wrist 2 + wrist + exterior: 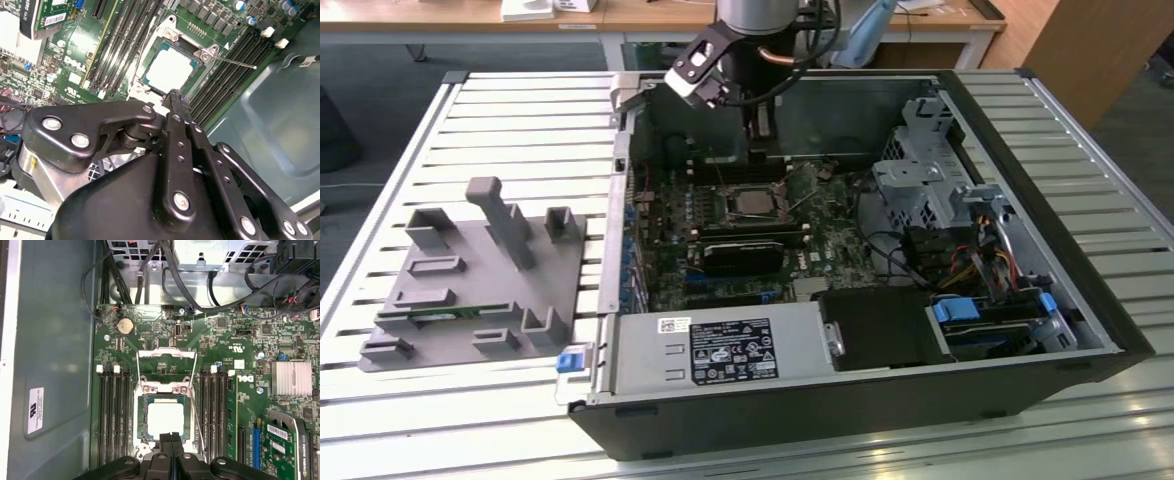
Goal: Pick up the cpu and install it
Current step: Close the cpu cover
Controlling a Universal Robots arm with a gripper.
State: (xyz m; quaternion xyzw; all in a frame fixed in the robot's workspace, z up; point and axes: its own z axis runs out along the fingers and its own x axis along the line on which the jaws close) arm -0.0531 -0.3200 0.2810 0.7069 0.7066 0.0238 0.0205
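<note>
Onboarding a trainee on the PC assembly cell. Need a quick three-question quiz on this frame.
1. True or false: the cpu lies on the grey tray.
2. The hand hangs nearest: A) the cpu, B) the power supply, C) the drive cage.
3. Fill in: the metal bracket beside the cpu is swung ___.
Key: 1 false; 2 A; 3 open.
</note>
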